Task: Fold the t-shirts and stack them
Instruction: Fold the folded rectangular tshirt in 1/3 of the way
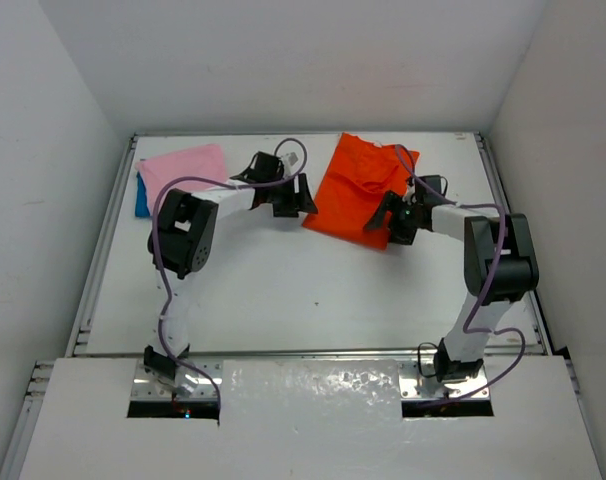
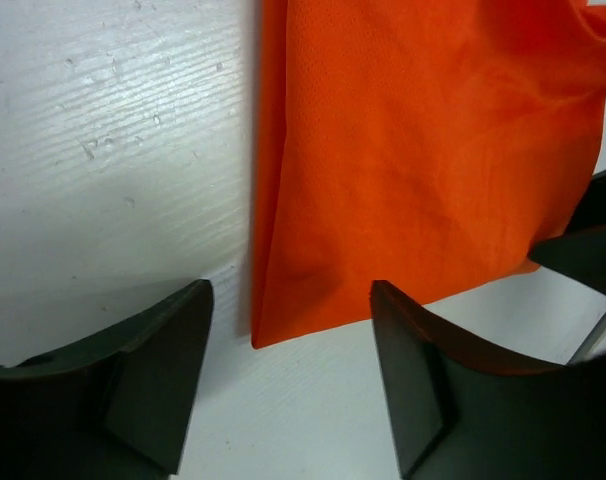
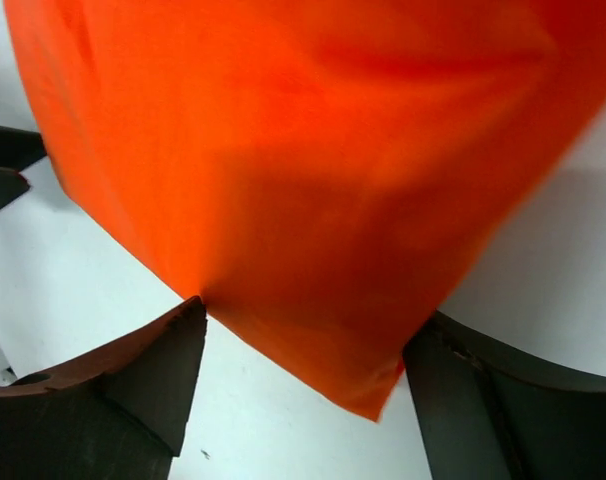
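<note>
The white worktop (image 1: 313, 300) is flat and hard. In the left wrist view its paint shows fine grain and small scuffs.

The orange-red t-shirt (image 1: 358, 185) lies by the far edge, right of the middle. It is a long, roughly rectangular shape set slightly askew, with soft creases near its far end. Up close it is a fine-knit matte cloth (image 2: 423, 150) with a straight left edge and a sharp near-left corner.

The pink t-shirt (image 1: 183, 165) lies flat in the far left corner as a smooth, slanted rectangle. The blue t-shirt (image 1: 141, 200) shows only as a narrow strip along the pink one's left side, toward the left edge of the worktop.

The left gripper (image 1: 293, 197) sits at the orange shirt's near-left corner. Its dark, wedge-shaped fingers (image 2: 173, 350) are spread wide, and that corner lies between them (image 2: 288, 300), with nothing clamped.

The right gripper (image 1: 393, 220) sits at the shirt's near-right end. Its jaws are also wide apart (image 3: 308, 320) and straddle the pointed corner of cloth (image 3: 303, 150). The cloth's edge reaches the tip of one finger (image 3: 168, 370). I cannot tell whether the cloth rests on the finger.
</note>
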Controlling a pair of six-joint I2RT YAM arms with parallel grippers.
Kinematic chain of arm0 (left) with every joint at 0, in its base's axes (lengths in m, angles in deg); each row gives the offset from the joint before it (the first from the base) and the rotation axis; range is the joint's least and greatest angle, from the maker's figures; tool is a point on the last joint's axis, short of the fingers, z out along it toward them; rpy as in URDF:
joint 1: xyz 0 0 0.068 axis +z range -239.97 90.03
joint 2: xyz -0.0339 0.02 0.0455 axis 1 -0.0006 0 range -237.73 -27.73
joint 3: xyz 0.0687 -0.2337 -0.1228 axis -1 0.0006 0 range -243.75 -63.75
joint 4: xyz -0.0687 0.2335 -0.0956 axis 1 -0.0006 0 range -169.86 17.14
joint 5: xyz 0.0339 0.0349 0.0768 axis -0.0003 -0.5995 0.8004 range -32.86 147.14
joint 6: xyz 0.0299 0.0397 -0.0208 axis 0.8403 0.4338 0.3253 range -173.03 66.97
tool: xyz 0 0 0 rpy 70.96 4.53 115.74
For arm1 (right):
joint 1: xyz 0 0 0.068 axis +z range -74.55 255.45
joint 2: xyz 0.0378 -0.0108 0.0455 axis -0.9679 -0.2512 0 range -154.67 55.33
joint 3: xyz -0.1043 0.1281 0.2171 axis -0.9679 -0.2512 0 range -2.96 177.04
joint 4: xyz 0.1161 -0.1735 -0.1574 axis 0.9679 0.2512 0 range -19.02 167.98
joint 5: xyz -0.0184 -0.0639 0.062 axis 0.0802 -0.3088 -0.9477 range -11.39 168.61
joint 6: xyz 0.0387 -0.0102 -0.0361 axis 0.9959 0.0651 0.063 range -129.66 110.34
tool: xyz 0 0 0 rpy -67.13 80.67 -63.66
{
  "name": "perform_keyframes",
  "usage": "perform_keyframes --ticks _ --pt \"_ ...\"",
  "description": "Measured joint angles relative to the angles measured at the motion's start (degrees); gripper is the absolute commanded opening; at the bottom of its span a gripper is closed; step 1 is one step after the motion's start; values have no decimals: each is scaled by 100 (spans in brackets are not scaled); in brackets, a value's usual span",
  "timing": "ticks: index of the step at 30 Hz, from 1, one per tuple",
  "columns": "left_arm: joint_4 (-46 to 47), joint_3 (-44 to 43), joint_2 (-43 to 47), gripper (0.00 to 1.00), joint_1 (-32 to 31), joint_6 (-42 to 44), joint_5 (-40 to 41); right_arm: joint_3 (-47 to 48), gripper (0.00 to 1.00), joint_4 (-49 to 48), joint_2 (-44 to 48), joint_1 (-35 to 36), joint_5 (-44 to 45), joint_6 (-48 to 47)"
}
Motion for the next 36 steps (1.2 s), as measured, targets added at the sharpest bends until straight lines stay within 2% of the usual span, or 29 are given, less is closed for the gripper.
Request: perform_keyframes --ticks 1,2,4,5,6,8,10,17,25,32,34,36 --pt "-4 2 -2 54 0 13 11 22 75 -57 -48 31 -33 24" --pt "2 22 -7 43 0 13 4 35 73 -107 -85 57 -57 48" --pt "37 92 -7 30 -4 26 -22 37 65 -142 -98 92 -61 52" --pt "55 162 -7 18 -11 7 -31 31 62 -140 -101 96 -57 66" --pt "79 236 -7 12 -15 -2 -46 9 56 -142 -101 101 -52 63" --pt "138 382 -7 0 -28 -13 -79 -74 50 -140 -92 101 -57 66" --pt "297 549 31 0 -46 -35 -151 -227 44 -120 -2 98 -57 22" --pt "610 1775 802 0 -341 -249 -131 -839 40 560 664 105 39 -367" --pt "885 3748 2640 0 -1121 -763 70 -1827 38 1287 1832 105 166 -868" --pt "984 5191 4352 0 -1381 -1364 293 -2671 39 1895 3244 105 216 -1038" --pt "957 5394 4627 21 -1401 -1473 376 -2830 40 2076 3587 105 269 -1084" --pt "857 5536 4885 35 -1449 -1582 417 -2953 41 2310 3921 105 330 -1139"
